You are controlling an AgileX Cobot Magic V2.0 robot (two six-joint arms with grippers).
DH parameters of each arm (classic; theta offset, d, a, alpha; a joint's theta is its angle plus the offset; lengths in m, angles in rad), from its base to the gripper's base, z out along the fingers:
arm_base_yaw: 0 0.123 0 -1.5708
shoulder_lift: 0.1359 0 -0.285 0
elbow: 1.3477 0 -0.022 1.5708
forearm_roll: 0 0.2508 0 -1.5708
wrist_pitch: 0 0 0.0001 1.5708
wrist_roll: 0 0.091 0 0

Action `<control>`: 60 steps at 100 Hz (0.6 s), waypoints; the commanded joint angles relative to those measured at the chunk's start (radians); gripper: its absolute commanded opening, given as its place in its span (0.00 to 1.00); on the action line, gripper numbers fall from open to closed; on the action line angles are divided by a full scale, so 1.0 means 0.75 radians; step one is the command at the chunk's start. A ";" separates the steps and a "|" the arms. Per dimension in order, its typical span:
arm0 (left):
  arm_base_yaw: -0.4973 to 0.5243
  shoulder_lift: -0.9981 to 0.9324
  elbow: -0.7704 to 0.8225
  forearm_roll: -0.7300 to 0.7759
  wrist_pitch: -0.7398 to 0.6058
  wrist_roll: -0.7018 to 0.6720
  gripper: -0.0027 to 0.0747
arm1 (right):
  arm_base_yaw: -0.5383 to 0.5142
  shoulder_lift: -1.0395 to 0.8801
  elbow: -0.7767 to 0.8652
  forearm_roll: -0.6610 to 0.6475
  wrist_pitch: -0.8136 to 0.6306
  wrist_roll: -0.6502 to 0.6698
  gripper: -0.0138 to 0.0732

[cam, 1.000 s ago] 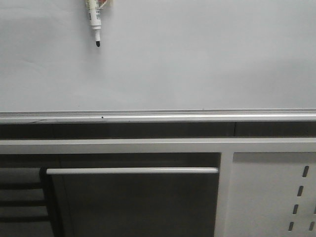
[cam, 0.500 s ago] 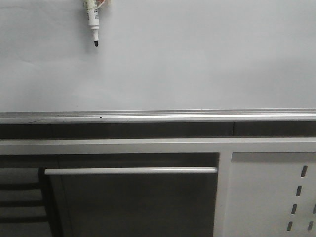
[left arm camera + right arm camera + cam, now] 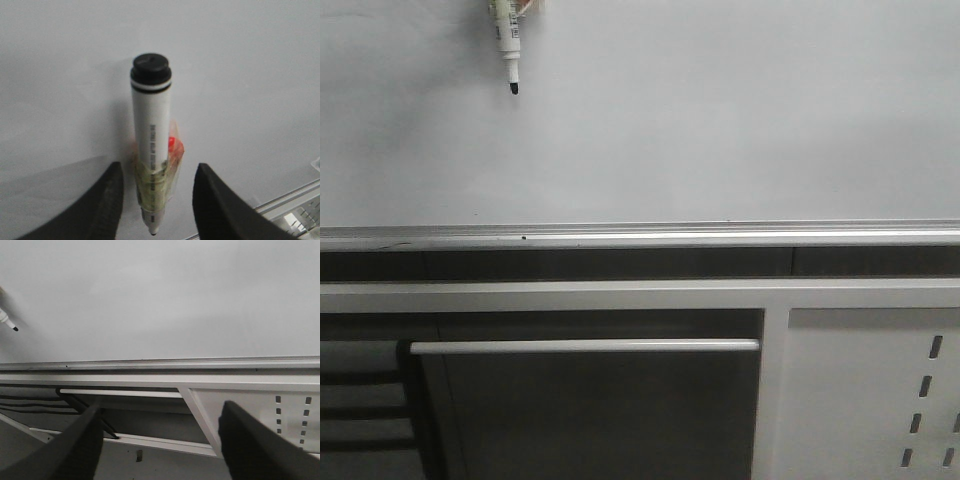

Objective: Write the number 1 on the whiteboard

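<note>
Between the fingers of the left gripper (image 3: 156, 200) I saw the marker (image 3: 151, 145), its barrel wrapped in yellowish tape with a red patch; the dark fingers (image 3: 107, 200) stood to either side with a visible gap, so I could not tell whether the jaws were actually pressing it or whether the tape mount carried it. Its black end cap faced the wrist camera and its tip pointed away toward the whiteboard (image 3: 240, 75). From the front view, only the marker's lower part (image 3: 507, 40) came down from the top edge at the left, slightly slanted, black tip lowest and lying over the pale board (image 3: 720, 120). Whether the tip touched the surface, I could not tell.

Right gripper (image 3: 160, 440) was spread wide with nothing between its fingers, looking over the board's lower part, with the marker tip (image 3: 10, 322) small at the far left.

On the board I saw no black stroke: the number 1 was not yet written. Along the board's near edge ran the silver aluminium edge strip (image 3: 720, 238). Beyond that edge lay a white frame (image 3: 620, 295), a horizontal bar (image 3: 585, 346), and at the right a white perforated panel (image 3: 860, 400).
</note>
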 commanded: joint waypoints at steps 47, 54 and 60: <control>-0.009 -0.017 -0.047 0.056 -0.002 0.000 0.01 | 0.000 0.019 -0.048 0.035 -0.078 -0.009 0.67; -0.009 -0.017 -0.047 0.056 -0.002 0.000 0.01 | 0.000 0.019 -0.048 0.035 -0.076 -0.009 0.67; -0.009 -0.017 -0.047 0.056 -0.002 0.000 0.01 | 0.000 0.019 -0.048 0.035 -0.071 -0.009 0.67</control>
